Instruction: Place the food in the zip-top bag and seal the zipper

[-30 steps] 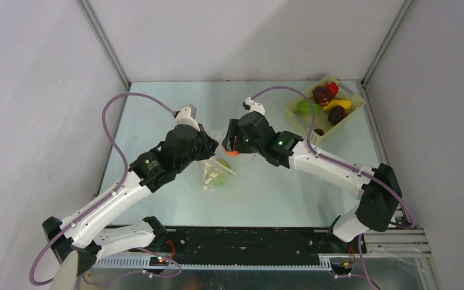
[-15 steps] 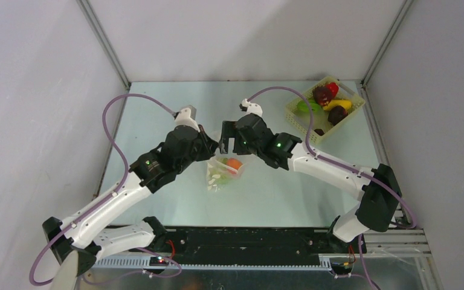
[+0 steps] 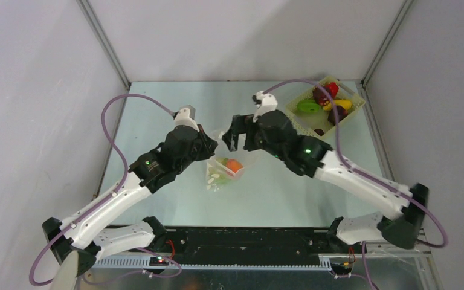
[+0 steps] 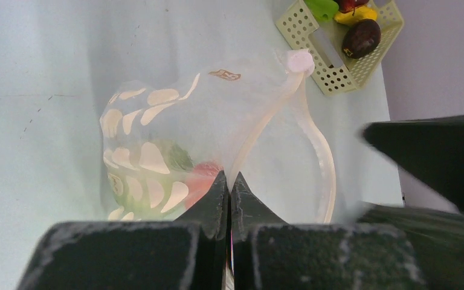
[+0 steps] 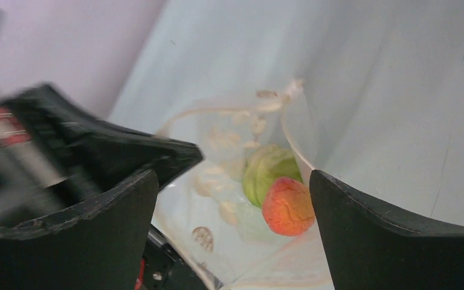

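Left gripper point(image 4: 229, 184) pressed together, pinching zip-top bag point(image 4: 157, 133) at its zipper point(image 4: 317, 145). Bag mid-table, its far end partly hidden by the grippers. Right gripper point(image 5: 232, 181) spread wide, empty, just above the bag. Orange food point(image 5: 288, 206) and green food point(image 5: 270, 169) inside, blurred. Other food point(image 3: 329, 99) in basket point(image 3: 302, 125), far right.

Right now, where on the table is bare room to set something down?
Bare table lies far left, behind the left arm, and in front of the zip-top bag, toward the near edge. The middle is crowded: left end effector and right end effector meet at the bag. The basket fills the far right corner.
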### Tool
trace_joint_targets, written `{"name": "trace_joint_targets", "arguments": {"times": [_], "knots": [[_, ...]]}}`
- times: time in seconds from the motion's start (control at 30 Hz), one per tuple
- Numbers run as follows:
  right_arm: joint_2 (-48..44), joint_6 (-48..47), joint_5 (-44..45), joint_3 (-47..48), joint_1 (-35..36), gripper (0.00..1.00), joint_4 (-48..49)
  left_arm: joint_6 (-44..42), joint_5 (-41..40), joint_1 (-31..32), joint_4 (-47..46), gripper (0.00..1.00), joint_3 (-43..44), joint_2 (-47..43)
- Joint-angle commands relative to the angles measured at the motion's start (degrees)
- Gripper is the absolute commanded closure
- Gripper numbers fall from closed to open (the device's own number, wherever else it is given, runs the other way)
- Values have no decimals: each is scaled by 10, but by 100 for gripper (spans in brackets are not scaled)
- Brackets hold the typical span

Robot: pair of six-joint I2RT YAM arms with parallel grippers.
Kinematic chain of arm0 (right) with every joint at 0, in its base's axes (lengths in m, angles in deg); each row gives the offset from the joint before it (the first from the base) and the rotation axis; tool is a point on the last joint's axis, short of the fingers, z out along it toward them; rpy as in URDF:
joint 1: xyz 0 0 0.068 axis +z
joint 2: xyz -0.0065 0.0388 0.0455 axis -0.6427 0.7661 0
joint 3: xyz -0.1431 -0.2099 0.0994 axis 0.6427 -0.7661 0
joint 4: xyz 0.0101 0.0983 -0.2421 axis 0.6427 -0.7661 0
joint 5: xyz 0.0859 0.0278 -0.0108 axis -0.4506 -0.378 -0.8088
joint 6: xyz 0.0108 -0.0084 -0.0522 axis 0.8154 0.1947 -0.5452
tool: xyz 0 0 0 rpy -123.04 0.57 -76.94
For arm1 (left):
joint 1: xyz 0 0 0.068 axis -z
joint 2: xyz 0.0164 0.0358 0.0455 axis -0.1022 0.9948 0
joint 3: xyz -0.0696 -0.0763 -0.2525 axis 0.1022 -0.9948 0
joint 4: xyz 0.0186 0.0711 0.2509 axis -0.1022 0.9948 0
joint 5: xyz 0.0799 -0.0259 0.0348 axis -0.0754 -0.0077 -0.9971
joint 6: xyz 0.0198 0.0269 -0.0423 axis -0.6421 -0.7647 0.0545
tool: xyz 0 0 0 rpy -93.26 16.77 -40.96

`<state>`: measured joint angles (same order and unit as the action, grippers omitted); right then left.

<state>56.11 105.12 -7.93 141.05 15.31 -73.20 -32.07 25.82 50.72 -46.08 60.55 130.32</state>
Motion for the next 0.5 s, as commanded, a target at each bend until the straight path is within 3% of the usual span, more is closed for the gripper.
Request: {"name": "trace_joint_targets", "arguments": {"times": [0.0,0.13,0.3,0.37,0.47], "knots": [[-92,-66,11,-9,-6,1,51,9,-4,-3,-19,100,-1,-16],[-131,-83,4,-17,-79,1,21,5,-7,-3,-22,100,0,-16],[-125,-126,-55,-34,-269,1,30,-5,-3,-3,-16,100,5,-19],[-108,-185,-81,-47,-332,1,75,-7,-6,-3,-10,100,6,-21],[-69,-345,-172,-63,-428,1,157,-10,-15,-3,4,100,7,-27]]}}
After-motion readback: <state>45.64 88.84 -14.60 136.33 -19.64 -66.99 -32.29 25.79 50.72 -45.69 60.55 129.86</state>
